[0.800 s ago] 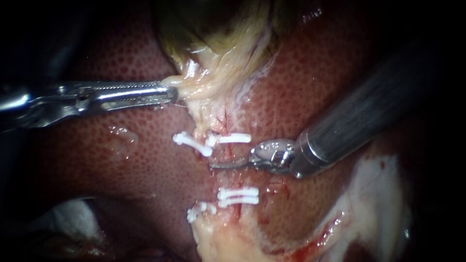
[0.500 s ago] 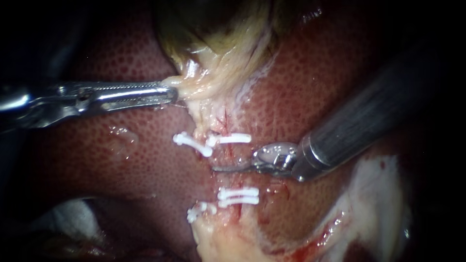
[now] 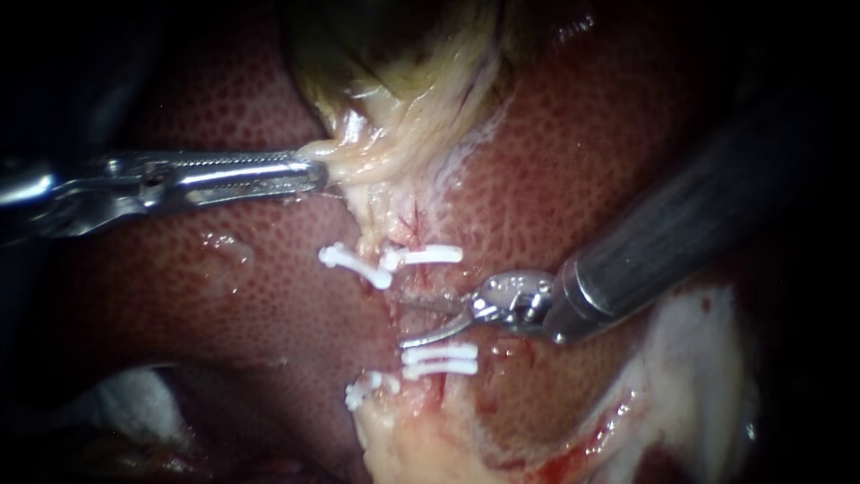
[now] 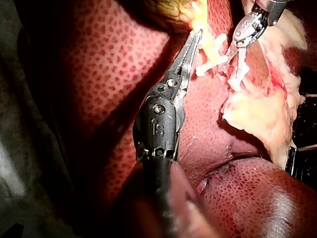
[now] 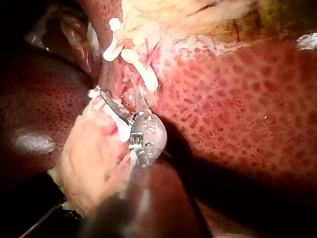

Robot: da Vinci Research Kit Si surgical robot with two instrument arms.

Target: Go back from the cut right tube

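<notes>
Withdrawal turns on one line: the right instrument [image 3: 408, 321] reaches the right tube [image 3: 426, 282] from the side, its blades lying across the tube's long axis, which runs from the gallbladder [image 3: 403, 81] down over the liver [image 3: 224, 296]. Its jaws stand narrowly apart with nothing gripped, one blade at the gap between the single clip [image 3: 428, 255] and the paired clips [image 3: 439, 360], the other just beside the pair. The clear way out, I judge, is straight back along its own shaft [image 3: 681, 233], away from the clips. The left instrument [image 3: 309, 172] lies well apart, its jaws clamped on pale tissue [image 3: 358, 161] at the gallbladder's neck, holding it taut.
</notes>
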